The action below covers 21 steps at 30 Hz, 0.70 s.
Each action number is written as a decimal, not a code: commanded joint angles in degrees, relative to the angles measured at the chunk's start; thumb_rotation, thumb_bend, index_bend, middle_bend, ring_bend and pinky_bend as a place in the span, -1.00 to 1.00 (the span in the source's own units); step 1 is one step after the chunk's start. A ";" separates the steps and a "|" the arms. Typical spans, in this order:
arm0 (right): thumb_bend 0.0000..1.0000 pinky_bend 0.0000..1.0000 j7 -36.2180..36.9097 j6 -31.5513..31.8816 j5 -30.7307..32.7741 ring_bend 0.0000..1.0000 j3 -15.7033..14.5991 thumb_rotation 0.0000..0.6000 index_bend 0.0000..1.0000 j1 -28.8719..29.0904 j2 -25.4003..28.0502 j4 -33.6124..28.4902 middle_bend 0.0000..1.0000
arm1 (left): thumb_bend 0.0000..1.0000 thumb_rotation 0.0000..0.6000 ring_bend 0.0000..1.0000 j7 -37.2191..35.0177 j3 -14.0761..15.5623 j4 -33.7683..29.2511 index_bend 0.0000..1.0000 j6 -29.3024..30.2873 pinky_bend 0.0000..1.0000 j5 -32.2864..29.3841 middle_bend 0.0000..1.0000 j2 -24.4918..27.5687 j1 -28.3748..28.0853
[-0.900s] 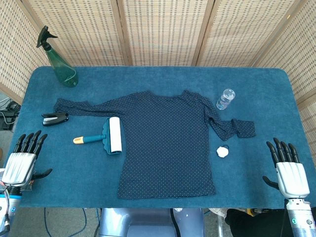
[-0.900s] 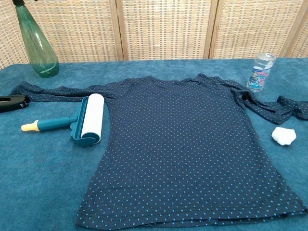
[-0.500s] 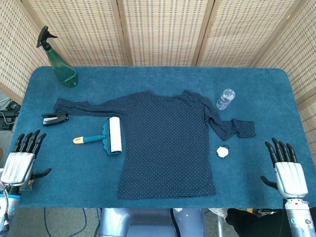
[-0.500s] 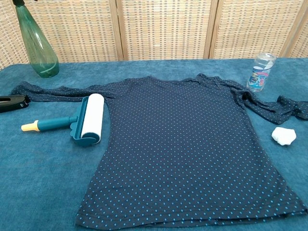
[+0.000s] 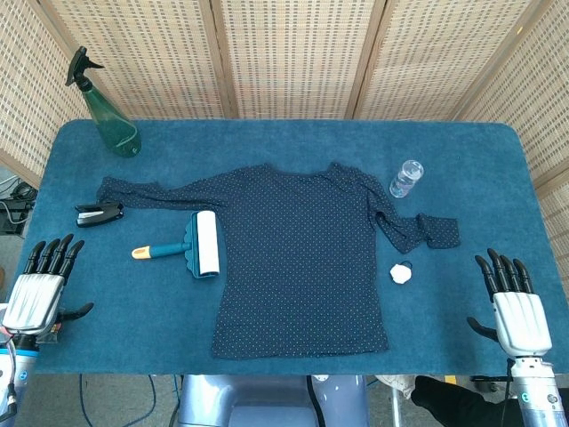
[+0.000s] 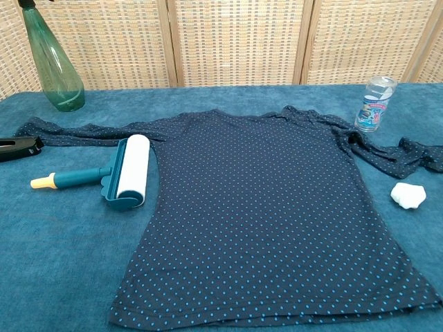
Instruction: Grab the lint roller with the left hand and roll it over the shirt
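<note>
The lint roller [image 5: 189, 246] [image 6: 118, 176] has a teal frame, a white roll and a yellow-tipped handle pointing left. It lies on the blue table just left of the dark polka-dot shirt [image 5: 298, 258] [image 6: 263, 207], which is spread flat with sleeves out. My left hand [image 5: 37, 288] hovers at the table's front left edge, fingers spread and holding nothing, well left of the roller. At the front right edge my right hand [image 5: 514, 307] is also spread and holding nothing. The chest view shows neither hand.
A green spray bottle [image 5: 108, 111] [image 6: 50, 61] stands at the back left. A black stapler [image 5: 98, 213] [image 6: 15, 146] lies beside the left sleeve. A small clear bottle [image 5: 405, 179] [image 6: 376, 104] stands by the right sleeve, and a white crumpled wad [image 5: 402, 273] [image 6: 408, 196] sits near it.
My right hand has slipped slightly to the left. The left hand, roller and shirt have stayed where they were.
</note>
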 commanded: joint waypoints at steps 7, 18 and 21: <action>-0.70 -1.00 0.66 0.10 -0.50 -1.00 -0.19 1.00 -0.98 0.02 -0.10 0.03 -1.00 | -0.72 1.00 -1.00 0.07 -0.54 -0.30 -1.00 -0.19 -1.00 -0.61 -1.00 -0.38 -0.34; -0.70 -1.00 2.16 0.08 0.09 -1.00 0.29 1.00 -0.96 0.09 -0.27 0.90 -1.00 | -0.64 1.00 -0.15 2.82 -5.04 0.56 -0.86 -3.23 -0.04 -3.63 -0.04 -3.30 -4.90; -0.70 -1.00 2.65 0.06 0.40 -1.00 0.51 1.00 -0.95 0.11 -0.27 1.16 -1.00 | -0.63 1.00 0.08 4.03 -6.48 0.38 -0.64 -6.90 0.11 -6.10 0.31 -3.26 -7.35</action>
